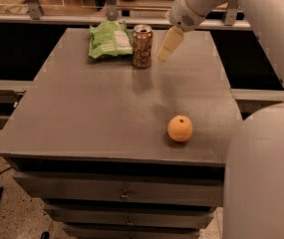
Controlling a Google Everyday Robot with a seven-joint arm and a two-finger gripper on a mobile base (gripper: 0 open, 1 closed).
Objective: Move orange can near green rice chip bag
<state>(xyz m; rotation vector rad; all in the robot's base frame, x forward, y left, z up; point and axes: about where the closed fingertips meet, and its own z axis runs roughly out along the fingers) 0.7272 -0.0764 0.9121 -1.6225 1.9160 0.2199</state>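
Orange can point(142, 46) upright at the far end of the desk point(81, 113), just beside the green chip bag point(110, 40), gripper point(170, 44) hanging near the can's other side, apart from it, jaws holding nothing, open or closed cannot tell, 1 orange fruit point(180, 128) near the front.

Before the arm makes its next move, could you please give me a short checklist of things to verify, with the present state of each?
1. The orange can stands upright on the table: ok.
2. The can sits close beside the green rice chip bag, on the bag's right edge in the camera view: ok.
3. Can and bag touching or just apart: cannot tell.
4. The end effector is apart from the can, to its right in the view: ok.
5. The orange fruit lies near the front edge, well away from can, bag and end effector: ok.
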